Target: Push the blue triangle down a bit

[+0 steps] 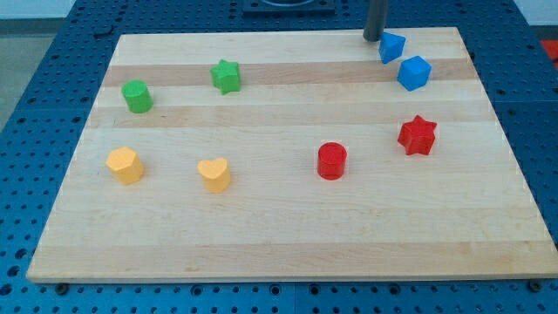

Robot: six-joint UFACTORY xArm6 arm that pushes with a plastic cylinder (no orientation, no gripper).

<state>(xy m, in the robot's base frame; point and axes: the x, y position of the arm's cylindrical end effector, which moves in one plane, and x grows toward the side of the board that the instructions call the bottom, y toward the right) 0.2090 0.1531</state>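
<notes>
Near the view's top right corner of the bench point(288, 235), the tip point(375, 39) was found resting just at the upper left of the blue triangle point(391, 46), close enough that contact could not be ruled in or out. No grasping tool was fitted; only a bare rod was carried, so nothing was clenched or held.

The step in hand was judged to be the approach, with the push itself not yet made. For a downward push, the tip would be better placed squarely above the triangle, and very little bench was left there, since the block sat close to the top edge. From the position seen, a push would likely be sent down and toward the view's right.

That direction was crowded: the blue cube point(414, 73) lay just below and to the right of the triangle, near it but seemingly apart. A short stroke was therefore called for, or the cube would be struck and carried along.

Straight below and to the lower left, open board was available. The red star point(417, 135) and the red cylinder point(331, 161) stood well apart lower down. The green star point(226, 76), green cylinder point(137, 96), yellow hexagon-like block point(125, 165) and yellow heart point(214, 174) were far off at the view's left.
</notes>
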